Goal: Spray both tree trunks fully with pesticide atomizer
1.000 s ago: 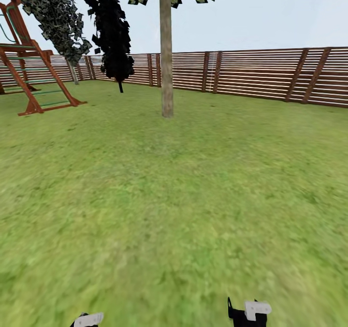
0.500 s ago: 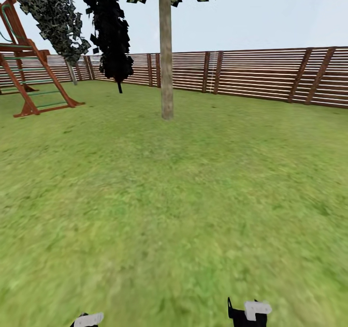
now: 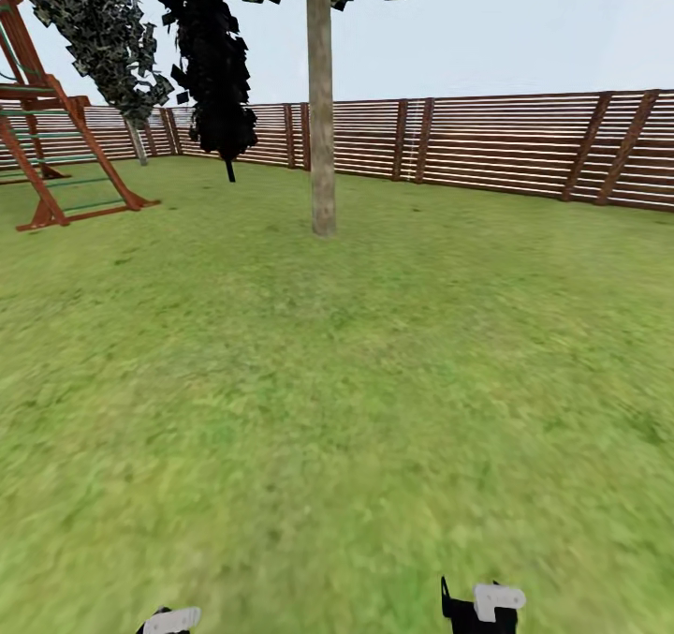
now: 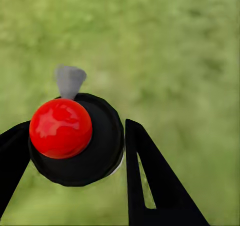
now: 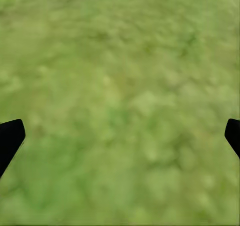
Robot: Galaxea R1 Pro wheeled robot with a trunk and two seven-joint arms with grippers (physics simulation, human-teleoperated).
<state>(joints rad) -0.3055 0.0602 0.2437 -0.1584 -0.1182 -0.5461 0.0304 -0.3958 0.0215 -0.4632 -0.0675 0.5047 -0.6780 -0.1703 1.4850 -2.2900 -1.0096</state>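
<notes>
Holding: our left gripper [image 4: 75, 156] is clamped on the atomizer [image 4: 75, 141], red top toward the camera, nozzle out over grass.
Right gripper [image 5: 120, 136]: fingers wide apart, nothing between them, grass below.
Done: pickup, we judge, since the atomizer sits off the ground in our grip.
Trunk [image 3: 321, 119]: upper centre of the head view, well apart from us across the lawn [image 3: 374, 381]; no spray visible on it.
Left: reaching it, spraying it, then the second tree.
</notes>
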